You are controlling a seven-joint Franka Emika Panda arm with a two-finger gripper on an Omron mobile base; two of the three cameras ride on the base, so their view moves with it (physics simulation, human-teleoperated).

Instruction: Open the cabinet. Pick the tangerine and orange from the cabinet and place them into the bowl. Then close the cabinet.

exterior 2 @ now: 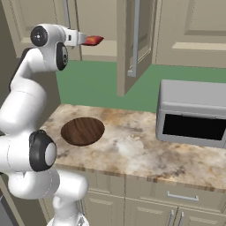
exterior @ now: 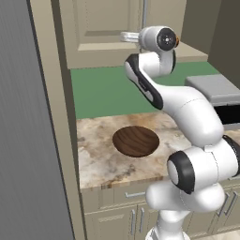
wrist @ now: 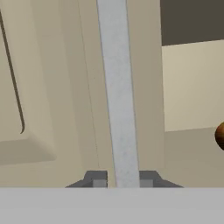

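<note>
1. Left base view: the arm reaches up to the cabinet, its wrist hard against the lower edge of the left door, by that door's silver bar handle. The bowl sits on the marble counter well below the wrist, about midway between the counter's front edge and the green back wall. Here the arm's own wrist hides the gripper.

2. Right base view: the right door stands swung out, edge-on toward the camera, its handle running vertically. The left door looks shut behind the wrist. The bowl lies near the counter's left end; a grey microwave sits at the right end.

3. Hand view: the left door's handle runs straight up the picture, its long axis vertical, and passes directly between the gripper tips. The fingers are spread either side of the bar with slight gaps, not yet pinching it. A round orange fruit peeks in at the right, on the cabinet's shelf beyond the door's free edge.

4. Judgement: the handle lies dead ahead, so the next move looks like a squeeze and outward pull.
</note>
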